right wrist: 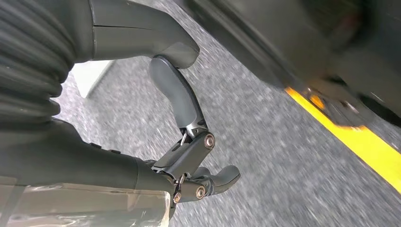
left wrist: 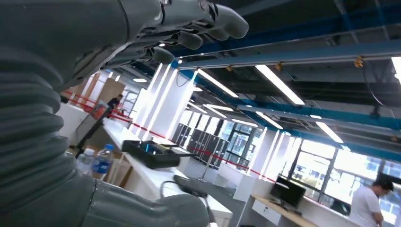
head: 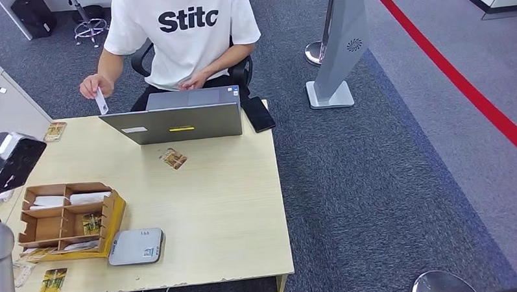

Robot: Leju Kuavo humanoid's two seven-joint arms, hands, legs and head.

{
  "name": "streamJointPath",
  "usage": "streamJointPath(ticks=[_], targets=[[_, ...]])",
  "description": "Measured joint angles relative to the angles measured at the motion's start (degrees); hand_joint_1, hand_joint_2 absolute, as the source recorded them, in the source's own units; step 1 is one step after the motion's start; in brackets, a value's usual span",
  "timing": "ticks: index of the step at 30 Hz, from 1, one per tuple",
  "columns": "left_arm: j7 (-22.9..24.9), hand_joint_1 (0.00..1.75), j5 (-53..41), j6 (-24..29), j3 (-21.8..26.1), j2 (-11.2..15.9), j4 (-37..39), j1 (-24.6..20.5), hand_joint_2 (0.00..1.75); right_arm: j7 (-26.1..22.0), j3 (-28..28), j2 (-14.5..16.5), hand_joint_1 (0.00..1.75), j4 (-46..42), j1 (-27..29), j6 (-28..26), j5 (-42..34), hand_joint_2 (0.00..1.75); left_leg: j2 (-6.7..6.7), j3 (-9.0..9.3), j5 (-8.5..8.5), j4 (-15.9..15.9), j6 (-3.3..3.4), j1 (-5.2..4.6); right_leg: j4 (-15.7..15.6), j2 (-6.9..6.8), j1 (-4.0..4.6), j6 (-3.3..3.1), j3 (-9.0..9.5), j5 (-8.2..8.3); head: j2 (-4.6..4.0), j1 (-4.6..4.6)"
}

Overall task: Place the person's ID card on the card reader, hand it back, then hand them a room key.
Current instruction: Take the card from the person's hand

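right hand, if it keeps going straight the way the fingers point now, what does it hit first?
Most likely the grey carpet floor. In the right wrist view the right hand holds nothing, and nothing shows between its fingers and the carpet. The yellow floor line lies off to one side. Depth is unclear.

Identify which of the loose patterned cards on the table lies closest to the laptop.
The card lying alone mid-table, just in front of the laptop; the others sit at the table's left edge and front-left corner.

One surface [head: 232, 212] carries one laptop [head: 177, 121], one card reader [head: 137, 246], one cardboard organiser [head: 67, 221] and one black phone [head: 259, 113]. Three loose patterned cards lie on it [head: 174, 158] [head: 54, 131] [head: 50, 287]. One seated person [head: 180, 32] holds one white card [head: 101, 101].
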Motion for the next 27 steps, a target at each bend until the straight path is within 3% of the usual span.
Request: streamJointPath(ticks=[3,7,11,17,21,27], targets=[[0.84,0.00,0.56,0.15,-6.15,2.51,5.16,-5.05,1.75,0.83,0.19,-0.25,0.00,0.90,1.10,0.18,-0.01,1.75,0.62,-0.06,0.00,0.00,0.03,-0.03,0.02,0.65,-0.01,0.03,-0.19,0.15,0.00,0.00],[1.63,0.00,0.58,0.15,-11.78,4.17,9.50,-8.18,1.75,2.39,0.19,-0.42,0.00,1.80,2.21,0.44,0.01,1.75,0.80,-0.15,-0.03,0.00,0.05,-0.04,0.00,0.81,-0.02,0.05,-0.32,0.16,0.00,-0.01],[2.50,0.00,-0.11,-1.39,-14.33,4.87,11.82,-9.90,1.75,3.85,0.16,-0.42,0.00,2.25,2.30,0.61,0.01,1.75,0.82,-0.21,-0.02,0.01,0.05,-0.04,-0.01,0.81,-0.02,0.06,-0.42,0.17,-0.01,-0.01],[4.95,0.00,-2.76,-8.18,-18.51,4.39,17.94,-14.40,1.75,7.05,-0.42,-0.36,0.00,2.57,1.66,1.05,-0.06,1.75,0.81,-0.26,0.06,0.01,0.09,-0.02,-0.01,0.77,-0.03,0.09,-0.46,0.25,0.00,-0.01],[5.55,1.75,-3.75,-9.85,-20.98,3.20,21.43,-16.33,1.75,8.95,-1.74,0.05,0.00,2.38,1.23,2.26,-0.40,1.75,0.82,-0.27,0.09,0.01,0.08,-0.03,-0.01,0.79,-0.03,0.10,-0.46,0.30,0.00,-0.01],[5.27,1.75,-3.18,-9.92,-22.64,2.23,23.99,-16.82,1.75,10.81,-3.22,1.36,0.00,-0.61,1.81,5.45,-0.36,1.75,0.84,-0.31,0.09,0.01,0.08,-0.02,0.00,0.83,-0.03,0.08,-0.53,0.31,-0.01,-0.01]])
